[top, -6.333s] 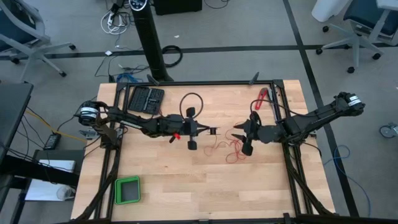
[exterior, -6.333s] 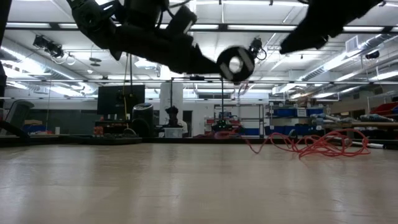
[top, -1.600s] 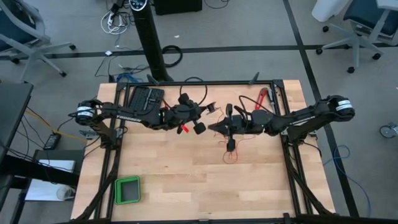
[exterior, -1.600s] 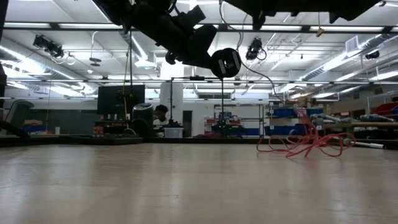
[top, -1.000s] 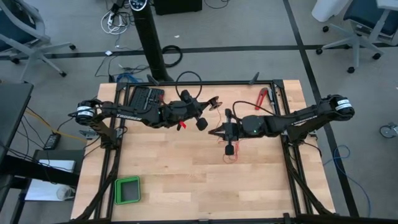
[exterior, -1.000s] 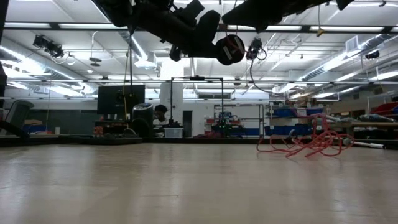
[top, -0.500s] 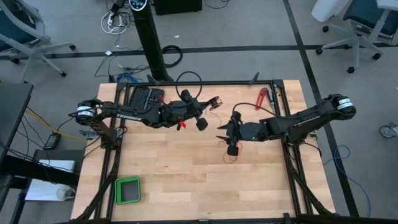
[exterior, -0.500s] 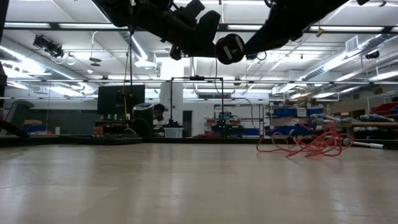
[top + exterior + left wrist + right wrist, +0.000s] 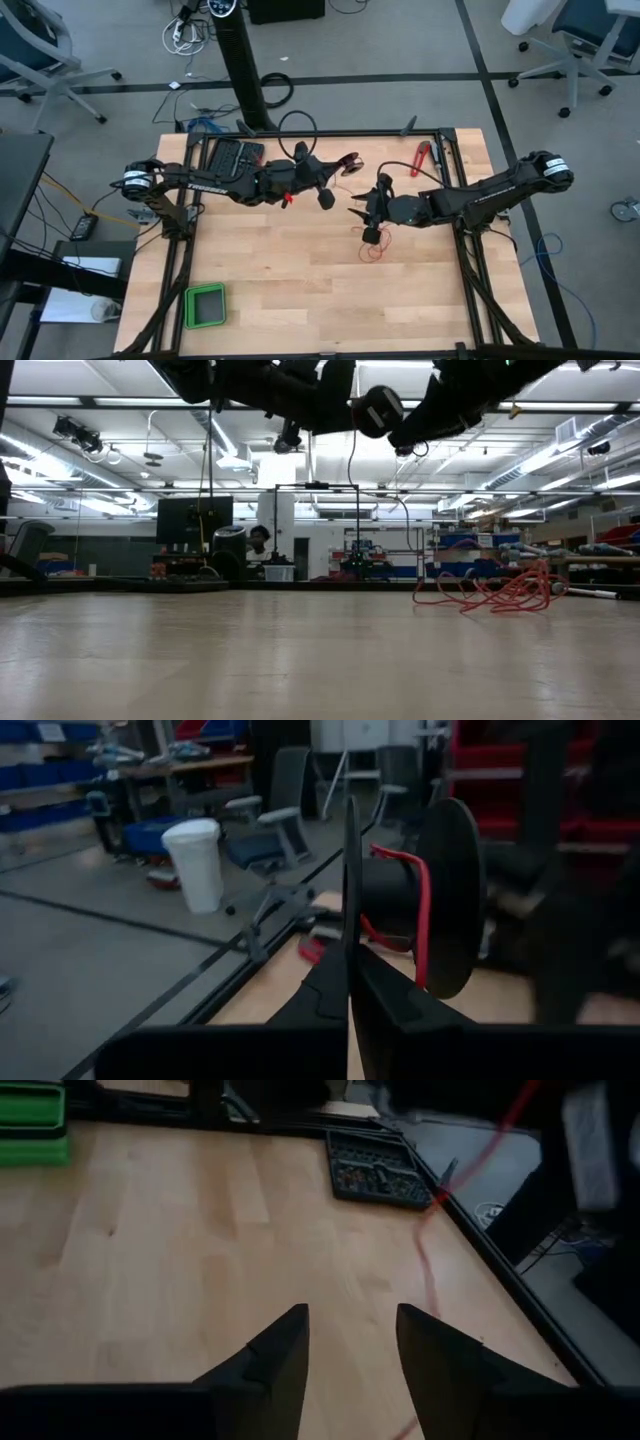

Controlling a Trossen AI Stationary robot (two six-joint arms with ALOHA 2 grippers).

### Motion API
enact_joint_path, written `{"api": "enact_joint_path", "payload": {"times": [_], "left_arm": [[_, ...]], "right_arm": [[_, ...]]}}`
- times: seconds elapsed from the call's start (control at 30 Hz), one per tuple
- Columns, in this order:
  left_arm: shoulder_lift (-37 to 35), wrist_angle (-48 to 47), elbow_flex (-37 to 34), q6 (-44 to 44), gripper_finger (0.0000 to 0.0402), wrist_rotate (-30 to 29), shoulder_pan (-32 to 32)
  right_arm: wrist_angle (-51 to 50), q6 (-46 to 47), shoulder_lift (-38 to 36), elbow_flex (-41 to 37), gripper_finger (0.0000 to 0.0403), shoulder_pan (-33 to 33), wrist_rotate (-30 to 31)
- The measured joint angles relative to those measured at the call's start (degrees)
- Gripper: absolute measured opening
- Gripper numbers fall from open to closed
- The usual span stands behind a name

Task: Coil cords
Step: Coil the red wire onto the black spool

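My left gripper [image 9: 340, 170] is above the table's far middle, shut on a small black spool [image 9: 400, 900] with thin red cord [image 9: 421, 910] wound on its hub. The rest of the red cord lies as a loose squiggle on the table [image 9: 372, 248], a low tangle in the low view [image 9: 490, 592]. My right gripper [image 9: 354, 212] hovers just right of centre, above that squiggle, with its fingers open [image 9: 350, 1320]. A blurred red strand [image 9: 428, 1260] runs past its fingers. I cannot tell whether it touches them. My left gripper holds the spool by its near flange [image 9: 350, 870], whose thin edge stands between the two shut fingers. The spool is lifted clear of the table, with its axle lying level across the fingers. The fingers themselves hide how far back the flange reaches.
A black organizer case [image 9: 237, 158] lies at the far left and a green box [image 9: 205, 305] at the near left. A red-handled tool [image 9: 420, 158] rests near the far right rail. A black cable loop [image 9: 297, 128] arches over the left arm.
My left gripper has gone up a little with the spool, still shut on it. My right gripper has stayed open over the loose cord, shifting only slightly. The tangle on the table has kept its place.
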Motion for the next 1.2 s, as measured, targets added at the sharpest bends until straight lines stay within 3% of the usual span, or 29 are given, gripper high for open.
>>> {"api": "enact_joint_path", "payload": {"times": [0.13, 0.37, 0.83, 0.97, 1.2], "left_arm": [[0.0, 1.4, 0.0, 0.0, 0.0006, 2.8, 0.0], [0.0, 1.6, 0.0, -0.3, 0.0006, 3.1, -0.1], [0.0, 5.2, 0.0, -1.4, 0.0006, 4.6, -0.1], [0.0, 6.1, 0.0, -1.4, 0.0006, 4.6, -0.1], [0.0, 6.3, 0.0, -1.4, 0.0006, 4.6, -0.1]], "right_arm": [[6.7, 0.0, 0.0, -4.8, 0.0146, -1.0, 0.8], [9.8, 3.0, 0.0, -9.3, 0.0146, -4.2, -0.2], [12.0, 4.7, 0.1, -10.5, 0.0138, -9.1, -6.7], [12.7, 4.3, 0.1, -10.5, 0.0109, -9.6, -6.7], [11.0, 2.6, 0.1, -10.5, 0.0009, -9.6, -6.9]]}}
